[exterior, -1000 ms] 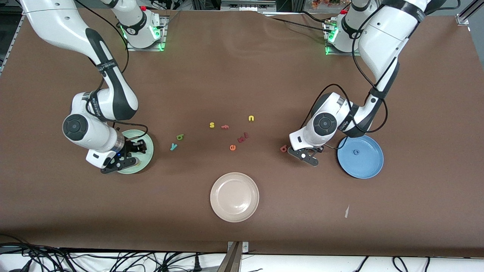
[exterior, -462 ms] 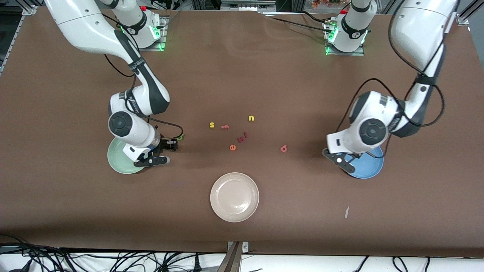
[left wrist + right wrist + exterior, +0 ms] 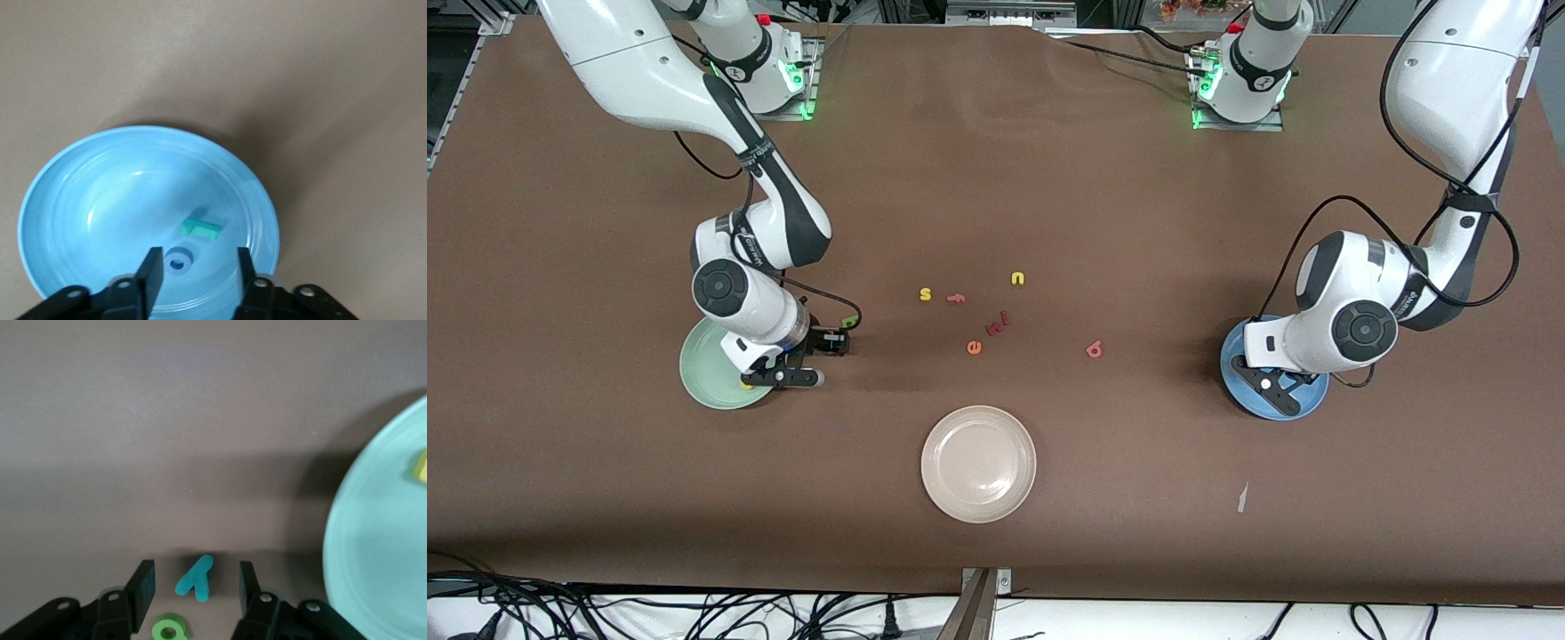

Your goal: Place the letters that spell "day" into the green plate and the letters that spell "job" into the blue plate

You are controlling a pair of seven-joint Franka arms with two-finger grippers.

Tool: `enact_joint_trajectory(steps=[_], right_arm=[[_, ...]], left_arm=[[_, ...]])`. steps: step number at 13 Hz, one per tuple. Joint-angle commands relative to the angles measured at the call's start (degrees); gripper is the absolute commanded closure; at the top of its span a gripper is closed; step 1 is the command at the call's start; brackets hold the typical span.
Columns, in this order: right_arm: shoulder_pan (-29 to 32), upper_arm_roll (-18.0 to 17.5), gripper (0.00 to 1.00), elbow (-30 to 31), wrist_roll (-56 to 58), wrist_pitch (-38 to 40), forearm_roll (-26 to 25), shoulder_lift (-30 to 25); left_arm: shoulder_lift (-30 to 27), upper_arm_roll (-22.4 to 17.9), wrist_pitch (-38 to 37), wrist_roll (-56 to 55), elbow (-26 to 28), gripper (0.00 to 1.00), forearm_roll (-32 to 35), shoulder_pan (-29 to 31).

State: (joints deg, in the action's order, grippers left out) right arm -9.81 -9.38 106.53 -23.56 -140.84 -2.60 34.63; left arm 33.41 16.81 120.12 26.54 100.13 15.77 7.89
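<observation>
The blue plate (image 3: 1305, 404) (image 3: 80, 173) lies at the left arm's end of the table. A teal j (image 3: 201, 229) and a blue o (image 3: 178, 261) lie in it. My left gripper (image 3: 1274, 382) (image 3: 197, 268) hangs open over the plate, holding nothing. The salmon b (image 3: 1094, 350) lies on the table toward the middle. The green plate (image 3: 698, 369) (image 3: 380, 553) holds a yellow a (image 3: 747, 386) (image 3: 420, 467). Beside that plate my right gripper (image 3: 811, 360) (image 3: 195, 583) is low and open, its fingers on either side of the teal y (image 3: 195, 578). The green d (image 3: 851, 322) (image 3: 169, 629) lies close by.
A beige plate (image 3: 978, 463) lies near the front edge. In mid-table lie a yellow s (image 3: 925, 294), an orange f (image 3: 956, 299), a yellow u (image 3: 1017, 278), an orange e (image 3: 974, 348) and small red letters (image 3: 997, 324). A tape scrap (image 3: 1242, 498) lies near the blue plate.
My left gripper swung from beside the b to over the blue plate and opened; the j now lies in the plate. My right gripper moved from over the green plate to the y.
</observation>
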Motion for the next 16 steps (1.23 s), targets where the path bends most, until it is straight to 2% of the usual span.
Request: enact_joint_trajectory(steps=[1,5,7,9,10,12,16], right_arm=[[0.1,-0.3,0.41,2.8,-3.2,-2.9,-0.7,-0.6],[0.1,-0.3,0.44,3.9,-3.3,-3.9,-0.7,-0.6],[0.1,-0.3,0.46,4.0,-3.3,-4.0,-0.7,-0.5],[-0.3,-0.3,0.49,4.0,-3.3,-3.9,-0.7,-0.4],[-0.4,-0.3,0.51,4.0,-3.7,-4.0,-0.7,-0.4],[-0.5,-0.3,0.57,4.1,-3.9,-3.9,-0.8,-0.3],[-0.6,-0.3,0.72,4.1,-3.9,-3.9,-1.1,-0.2]], left_arm=[[-0.5,1.0,0.3,-1.0,0.2,0.0,0.8,-0.7],[-0.4,6.2,0.2,-19.4,0.1,0.0,0.7,-2.7],[0.2,6.2,0.2,-31.6,0.0,0.0,1.1,-8.0],[1.9,6.2,0.9,-43.8,-0.6,0.0,1.4,-10.9],[2.6,6.2,3.5,-47.3,-0.6,0.0,1.0,-11.9],[4.6,6.2,10.2,-51.4,-0.6,0.0,1.2,-13.7],[7.2,6.0,15.0,-51.1,-0.7,0.0,1.7,-14.8]])
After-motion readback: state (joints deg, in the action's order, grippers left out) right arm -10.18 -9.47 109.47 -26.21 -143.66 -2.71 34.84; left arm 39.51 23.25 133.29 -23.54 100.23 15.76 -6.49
